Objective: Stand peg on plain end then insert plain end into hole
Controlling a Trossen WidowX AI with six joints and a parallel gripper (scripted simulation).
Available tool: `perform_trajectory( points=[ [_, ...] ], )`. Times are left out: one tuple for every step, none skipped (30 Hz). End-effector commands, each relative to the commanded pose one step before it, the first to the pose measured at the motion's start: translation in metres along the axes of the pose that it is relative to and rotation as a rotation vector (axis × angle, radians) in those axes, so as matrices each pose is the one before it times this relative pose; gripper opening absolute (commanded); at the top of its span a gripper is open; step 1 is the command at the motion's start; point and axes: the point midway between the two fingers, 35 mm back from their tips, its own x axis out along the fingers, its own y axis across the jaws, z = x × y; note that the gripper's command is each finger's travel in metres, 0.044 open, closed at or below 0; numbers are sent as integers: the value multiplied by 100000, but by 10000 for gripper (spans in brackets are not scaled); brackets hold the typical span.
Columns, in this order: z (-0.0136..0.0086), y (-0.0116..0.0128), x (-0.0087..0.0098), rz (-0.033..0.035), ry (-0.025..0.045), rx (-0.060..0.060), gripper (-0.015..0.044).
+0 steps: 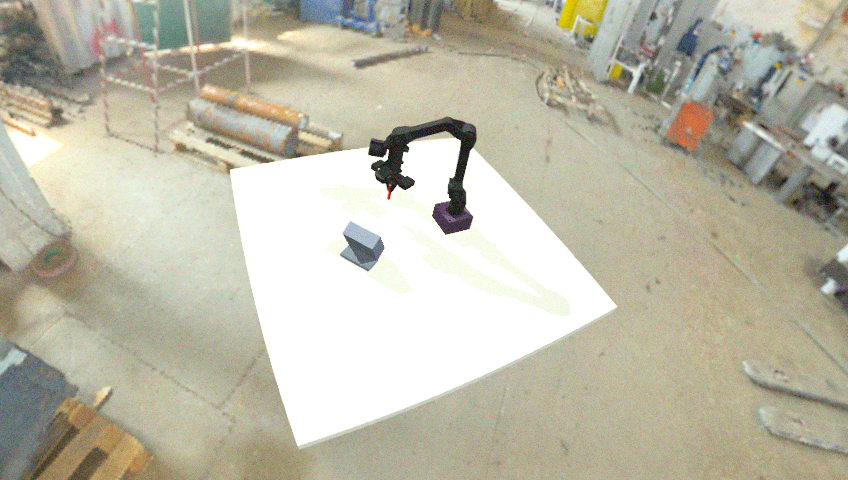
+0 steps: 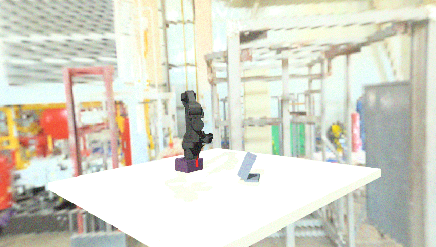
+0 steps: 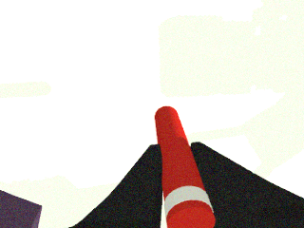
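The red peg (image 1: 389,192) (image 2: 197,162) (image 3: 180,166) is held clear of the table, close to upright. Its white band (image 3: 186,195) is at the end nearer the wrist camera, and its plain end points down. My gripper (image 1: 390,184) (image 2: 198,156) (image 3: 175,152) points down and is shut on the peg, with the fingers on either side of it below the band. The grey-blue sloped panel (image 1: 363,238) (image 2: 247,164) stands on its base plate, away from the peg. Its hole does not show in any view now, and the panel is outside the wrist view.
The purple arm base (image 1: 452,220) (image 2: 183,165) (image 3: 16,209) stands on the white table (image 1: 333,368) (image 2: 214,214). It shows at the lower left corner of the wrist view. The arm arches up from it and down to the peg. Shadows lie on the table.
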Motion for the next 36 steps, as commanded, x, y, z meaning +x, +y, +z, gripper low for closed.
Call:
perform_trajectory(
  points=[
    [236,134,16,519,-2312,1561,0],
    [94,28,74,96,-913,512,0],
    [93,29,74,99,-916,510,0],
    [92,29,73,103,-916,507,0],
    [91,30,73,107,-915,503,0],
    [91,30,72,110,-915,499,0],
    [90,31,72,114,-914,495,0],
    [89,31,71,117,-913,492,0],
    [88,32,71,121,-913,488,0],
    [87,32,70,125,-912,484,0],
    [86,33,69,129,-911,480,0],
    [85,33,69,132,-910,477,0],
    [84,34,68,136,-910,473,0],
    [83,34,68,140,-909,469,0],
    [82,35,67,144,-908,465,0],
    [81,35,66,147,-907,461,0],
    [80,36,66,151,-906,458,0],
    [79,36,65,155,-905,454,0],
    [78,37,64,159,-904,450,0],
    [78,37,64,163,-903,446,0],
    [77,38,63,167,-902,443,0],
    [76,38,62,171,-901,439,0],
    [75,39,62,174,-900,435,0],
    [74,39,61,178,-898,431,0],
    [73,40,60,182,-897,428,0],
    [72,40,60,186,-896,424,0],
    [71,41,59,190,-894,420,0],
    [70,41,58,194,-893,416,0],
    [69,42,58,198,-892,412,0],
    [69,42,57,202,-890,409,0],
    [68,43,56,206,-889,405,0],
    [67,43,55,210,-887,401,0],
    [66,44,55,215,-886,397,0],
    [65,44,54,219,-884,394,0],
    [64,45,53,223,-882,390,0],
    [63,45,52,227,-881,386,0]
  ],
)
